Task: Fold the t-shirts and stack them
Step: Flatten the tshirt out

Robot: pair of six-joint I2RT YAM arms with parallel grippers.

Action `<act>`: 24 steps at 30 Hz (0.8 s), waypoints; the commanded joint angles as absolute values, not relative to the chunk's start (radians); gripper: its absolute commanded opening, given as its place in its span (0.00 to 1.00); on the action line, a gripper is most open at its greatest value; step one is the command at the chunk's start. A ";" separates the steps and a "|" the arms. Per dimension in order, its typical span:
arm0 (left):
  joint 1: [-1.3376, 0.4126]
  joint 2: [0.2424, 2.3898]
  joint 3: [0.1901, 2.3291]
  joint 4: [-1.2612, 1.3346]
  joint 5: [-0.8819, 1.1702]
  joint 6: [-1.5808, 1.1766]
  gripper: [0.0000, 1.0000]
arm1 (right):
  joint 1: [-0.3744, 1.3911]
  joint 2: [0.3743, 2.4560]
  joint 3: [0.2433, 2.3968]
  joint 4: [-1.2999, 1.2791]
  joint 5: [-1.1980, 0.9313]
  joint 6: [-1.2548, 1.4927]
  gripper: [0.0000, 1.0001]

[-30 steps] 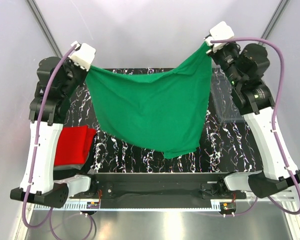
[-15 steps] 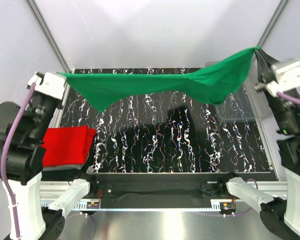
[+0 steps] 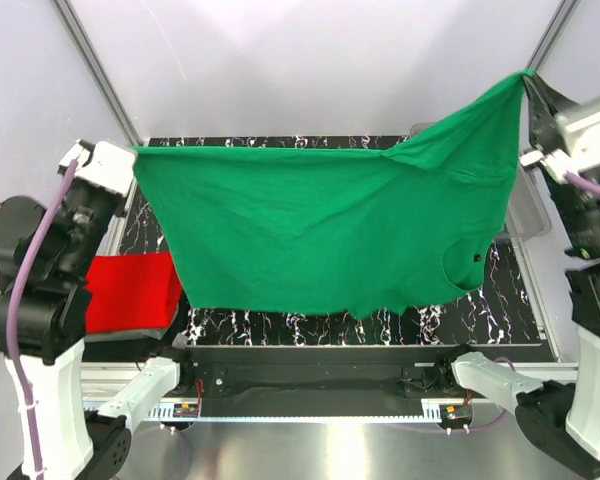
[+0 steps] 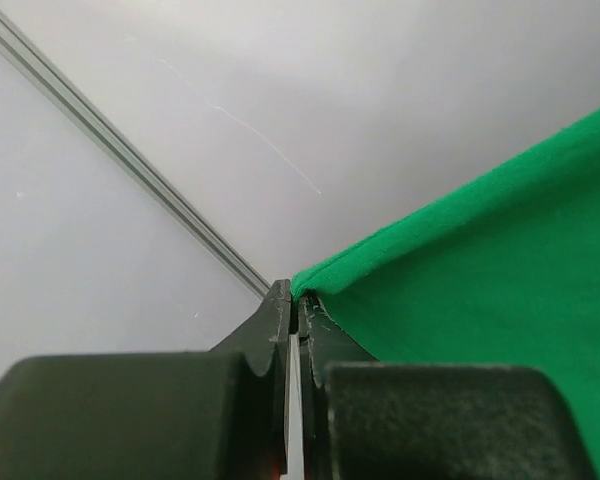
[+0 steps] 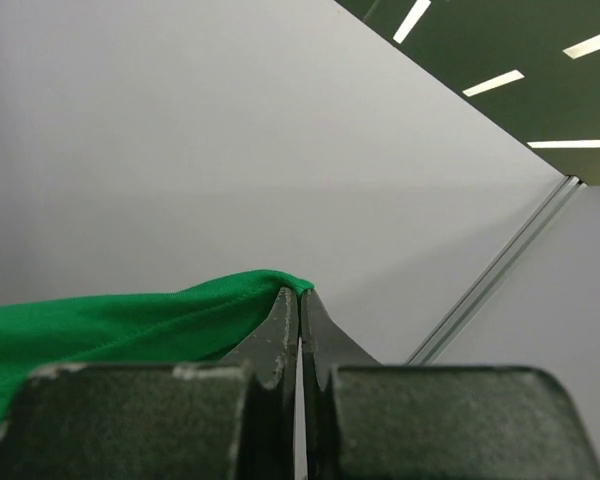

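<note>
two sets of jaws are pinched tight on cloth: the left gripper (image 3: 134,151) clamps one top corner of the green t-shirt (image 3: 320,230), the right gripper (image 3: 528,76) the other, higher. the shirt hangs spread above the black marbled table (image 3: 280,327). a folded red t-shirt (image 3: 130,290) lies at its left edge.

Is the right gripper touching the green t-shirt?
Touching. The right wrist view shows the right gripper with its jaws shut on the edge of the green t-shirt, the cloth pinched at their tips.
</note>
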State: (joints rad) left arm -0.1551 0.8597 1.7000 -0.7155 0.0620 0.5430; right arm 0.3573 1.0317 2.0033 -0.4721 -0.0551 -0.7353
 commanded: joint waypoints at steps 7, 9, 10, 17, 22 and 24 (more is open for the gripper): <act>-0.149 1.021 1.539 -0.631 -0.034 0.614 0.00 | 0.360 1.147 1.723 -0.223 -0.023 -0.850 0.00; -0.147 1.079 1.494 -0.606 -0.047 0.626 0.00 | 0.360 1.182 1.657 -0.164 -0.025 -0.845 0.00; -0.147 1.104 1.456 -0.600 -0.052 0.644 0.00 | 0.359 1.199 1.594 -0.144 -0.025 -0.841 0.00; -0.138 1.434 1.387 -0.508 -0.063 0.667 0.00 | 0.301 1.455 1.379 0.052 -0.040 -0.815 0.00; -0.120 1.741 1.512 -0.495 -0.097 0.643 0.00 | 0.259 1.800 1.504 0.100 0.023 -0.814 0.00; -0.112 1.840 1.554 -0.494 -0.127 0.644 0.00 | 0.252 1.930 1.572 0.094 0.052 -0.822 0.00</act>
State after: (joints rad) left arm -0.1272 1.7756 1.4570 -0.5625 -0.0669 0.6476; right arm 0.2680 1.8309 1.4509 -0.0147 -0.0120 -0.8154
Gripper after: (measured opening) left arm 0.024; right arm 0.011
